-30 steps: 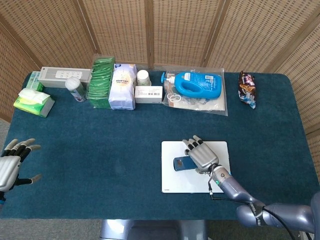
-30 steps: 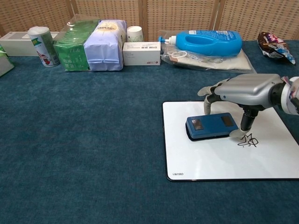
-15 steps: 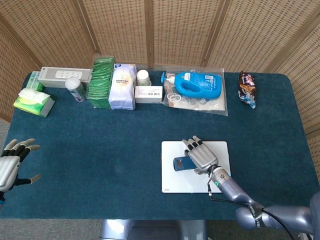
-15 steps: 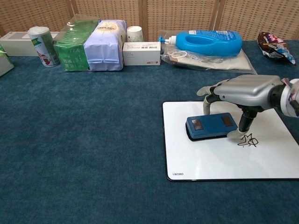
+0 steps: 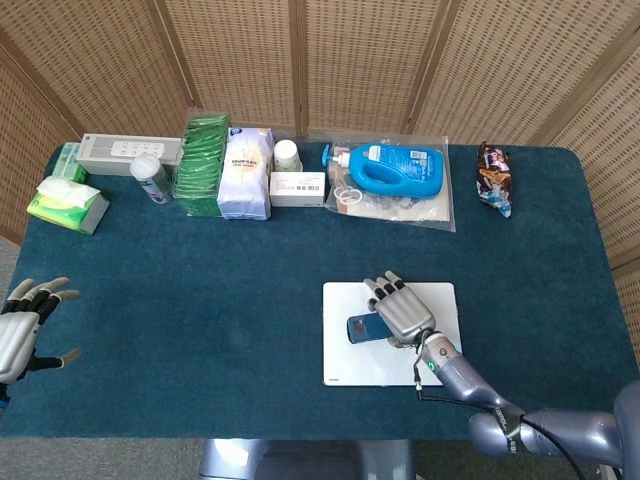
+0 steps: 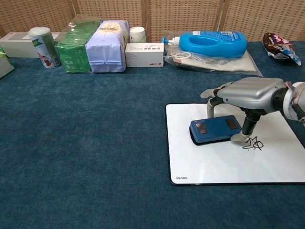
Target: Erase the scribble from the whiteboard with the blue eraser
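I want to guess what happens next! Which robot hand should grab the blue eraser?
The right hand. It hangs right over the blue eraser on the whiteboard, fingers down behind it and thumb at its right end, beside the scribble. The left hand waits open at the left table edge.

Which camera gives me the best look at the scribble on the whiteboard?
The chest view. There the scribble shows clearly as a black mark on the whiteboard, just right of the eraser and beside the right robot hand. In the head view that robot hand covers the spot, so no scribble shows.
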Controlling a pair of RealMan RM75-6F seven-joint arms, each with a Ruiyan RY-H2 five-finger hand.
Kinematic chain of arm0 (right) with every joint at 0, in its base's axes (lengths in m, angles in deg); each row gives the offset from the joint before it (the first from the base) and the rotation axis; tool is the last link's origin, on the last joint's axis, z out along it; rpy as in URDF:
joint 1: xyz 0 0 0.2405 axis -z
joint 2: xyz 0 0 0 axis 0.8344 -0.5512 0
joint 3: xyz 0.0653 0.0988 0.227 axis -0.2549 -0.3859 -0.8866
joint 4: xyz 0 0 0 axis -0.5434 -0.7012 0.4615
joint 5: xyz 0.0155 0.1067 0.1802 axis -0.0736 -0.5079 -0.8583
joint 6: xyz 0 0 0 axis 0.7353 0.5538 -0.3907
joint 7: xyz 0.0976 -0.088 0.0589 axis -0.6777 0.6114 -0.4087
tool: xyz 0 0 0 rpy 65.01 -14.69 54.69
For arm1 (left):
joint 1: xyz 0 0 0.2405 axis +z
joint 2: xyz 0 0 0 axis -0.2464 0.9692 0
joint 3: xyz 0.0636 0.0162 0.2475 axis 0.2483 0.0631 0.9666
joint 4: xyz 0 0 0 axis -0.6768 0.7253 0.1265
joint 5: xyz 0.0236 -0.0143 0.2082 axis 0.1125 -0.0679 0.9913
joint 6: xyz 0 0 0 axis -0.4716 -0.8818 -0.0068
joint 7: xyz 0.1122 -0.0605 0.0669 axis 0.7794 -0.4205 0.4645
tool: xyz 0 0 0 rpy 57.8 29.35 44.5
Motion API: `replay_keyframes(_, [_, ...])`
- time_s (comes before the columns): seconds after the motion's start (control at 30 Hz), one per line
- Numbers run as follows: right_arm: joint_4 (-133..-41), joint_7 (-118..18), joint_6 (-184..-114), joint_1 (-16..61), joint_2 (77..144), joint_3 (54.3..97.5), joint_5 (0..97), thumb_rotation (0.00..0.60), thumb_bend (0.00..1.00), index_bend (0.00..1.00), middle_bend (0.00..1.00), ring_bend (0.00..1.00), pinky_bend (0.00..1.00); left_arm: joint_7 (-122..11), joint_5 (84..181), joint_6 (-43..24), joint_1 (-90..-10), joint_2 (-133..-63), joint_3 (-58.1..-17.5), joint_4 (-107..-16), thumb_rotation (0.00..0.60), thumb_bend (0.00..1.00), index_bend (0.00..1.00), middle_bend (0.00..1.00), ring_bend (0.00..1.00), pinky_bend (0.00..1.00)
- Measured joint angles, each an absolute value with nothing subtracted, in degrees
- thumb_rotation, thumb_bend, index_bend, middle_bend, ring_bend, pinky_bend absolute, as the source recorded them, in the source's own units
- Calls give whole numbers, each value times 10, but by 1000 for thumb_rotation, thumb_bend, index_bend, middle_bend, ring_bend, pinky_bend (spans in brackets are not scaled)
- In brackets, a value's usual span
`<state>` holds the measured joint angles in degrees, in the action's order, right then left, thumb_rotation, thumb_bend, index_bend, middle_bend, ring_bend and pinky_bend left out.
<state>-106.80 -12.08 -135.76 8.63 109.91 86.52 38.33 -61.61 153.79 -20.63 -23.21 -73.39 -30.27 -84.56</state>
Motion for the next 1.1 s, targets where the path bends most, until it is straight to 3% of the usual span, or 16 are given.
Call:
replay_keyframes(0.43, [-1066,-132,-1360,87,1103,860,388,600,220,632,109,0,0,-616,1537,-204,-233,-736,-303,-843,600,173,228,134,158,25])
replay_keyframes(0.87, [-1065,-149,-1356,89,1097,856,392,600,239,753,182,0,0,-614,1534,-202,-234,-738,-304,-842,600,173,228,133,157,24])
replay_keyframes(1.1, [-1071,-195,-1363,94,1076,828,399,600,251,784,198,0,0,-611,1535,-208,-233,-735,-305,-848,600,172,228,133,157,24])
